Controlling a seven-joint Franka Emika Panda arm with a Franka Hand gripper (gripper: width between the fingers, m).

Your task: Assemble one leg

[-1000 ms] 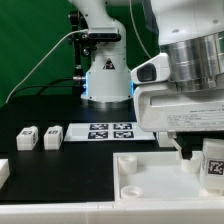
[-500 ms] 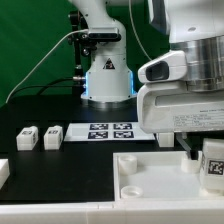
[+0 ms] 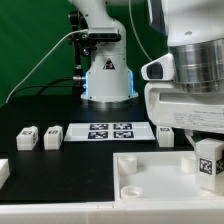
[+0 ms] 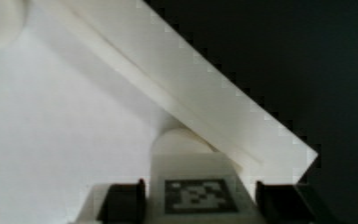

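My gripper [image 3: 206, 165] hangs over the exterior view's right end of the large white square piece [image 3: 150, 172]. It is shut on a leg [image 3: 208, 155], a small white block with a black-and-white marker on its face. In the wrist view the leg [image 4: 197, 188] stands between the two black fingers [image 4: 124, 203], which press on both of its sides; the gripper [image 4: 197, 202] looks down on the white piece [image 4: 87, 120]. The leg's lower end is hidden in both views.
Two more legs [image 3: 27, 137] [image 3: 53, 135] lie on the black table at the exterior view's left, a third [image 3: 166, 131] beside the marker board [image 3: 110, 131]. A white part [image 3: 4, 172] sits at the left edge. The arm's base [image 3: 105, 70] stands behind.
The fingers have closed in on the leg from both sides. The gripper body has turned a little, the leg with it.
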